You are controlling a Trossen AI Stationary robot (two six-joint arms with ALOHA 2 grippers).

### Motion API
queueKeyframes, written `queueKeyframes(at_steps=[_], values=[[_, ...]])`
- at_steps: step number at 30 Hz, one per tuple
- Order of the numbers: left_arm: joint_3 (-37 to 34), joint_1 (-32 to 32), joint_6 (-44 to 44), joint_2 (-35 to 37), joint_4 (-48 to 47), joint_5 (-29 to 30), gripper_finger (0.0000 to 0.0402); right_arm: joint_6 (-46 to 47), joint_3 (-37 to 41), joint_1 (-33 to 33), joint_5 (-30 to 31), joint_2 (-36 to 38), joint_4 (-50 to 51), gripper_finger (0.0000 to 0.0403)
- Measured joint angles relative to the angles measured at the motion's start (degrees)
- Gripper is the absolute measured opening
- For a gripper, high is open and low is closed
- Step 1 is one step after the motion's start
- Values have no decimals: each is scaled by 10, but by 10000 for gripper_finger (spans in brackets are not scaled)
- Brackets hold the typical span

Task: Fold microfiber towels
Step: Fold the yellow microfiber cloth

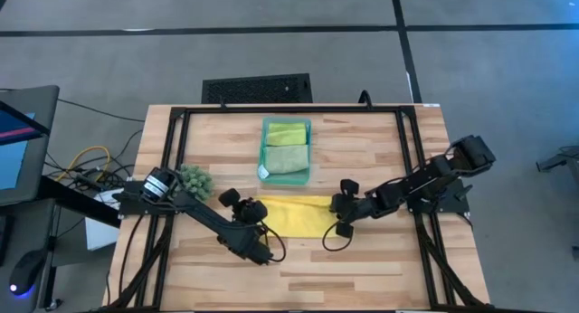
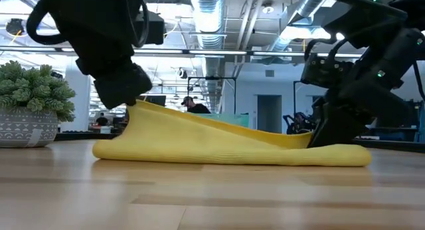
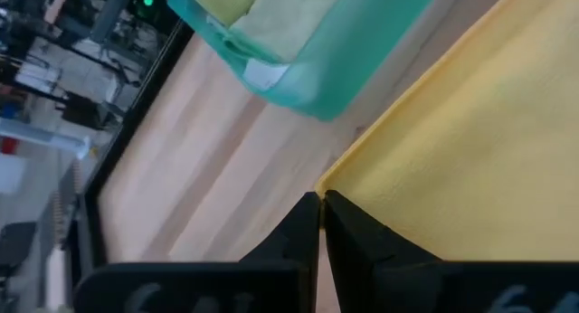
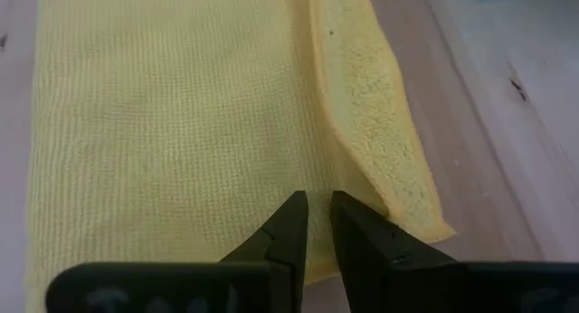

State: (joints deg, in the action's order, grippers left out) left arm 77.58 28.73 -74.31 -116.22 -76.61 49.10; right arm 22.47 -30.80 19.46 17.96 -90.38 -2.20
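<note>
A yellow microfiber towel [image 1: 294,215] lies across the table's middle between my two grippers. My left gripper [image 1: 261,207] is shut on its left end, which is raised off the table [image 2: 143,109]. My right gripper [image 1: 339,207] is part open at its right end, low at the table [image 2: 311,141]. The towel's lower layer [image 2: 232,153] rests flat on the wood. A lime green towel [image 1: 285,132] and a pale sage green one [image 1: 288,157] lie folded in the teal tray [image 1: 264,143]. My left gripper pinches a corner of the yellow towel [image 3: 336,175] between its two fingers, coming slanting down from the table's left. That corner is lifted clear, and the layer slopes down from it toward the right end [image 2: 265,133]. My right gripper is part open at the towel's right end beside a turned-over flap [image 4: 318,173], with cloth showing in the narrow gap between its fingers [image 4: 294,213]. It comes slanting down from the table's right. This end stays low, just above the layer on the table [image 2: 345,153].
The teal tray [image 3: 362,69] stands just beyond the towel toward the far edge. A small green plant in a grey pot [image 1: 194,179] stands at the left, close to my left arm. Bare wood lies toward the near edge [image 1: 298,268].
</note>
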Motion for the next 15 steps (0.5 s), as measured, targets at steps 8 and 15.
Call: queueKeyframes(at_steps=[8,15], values=[[-24,-19,11,0,47,-19,76,1,2,-1,55,0,-17,79],[-40,-28,-54,0,-19,-45,173,-3,1,4,131,49,-21,66]])
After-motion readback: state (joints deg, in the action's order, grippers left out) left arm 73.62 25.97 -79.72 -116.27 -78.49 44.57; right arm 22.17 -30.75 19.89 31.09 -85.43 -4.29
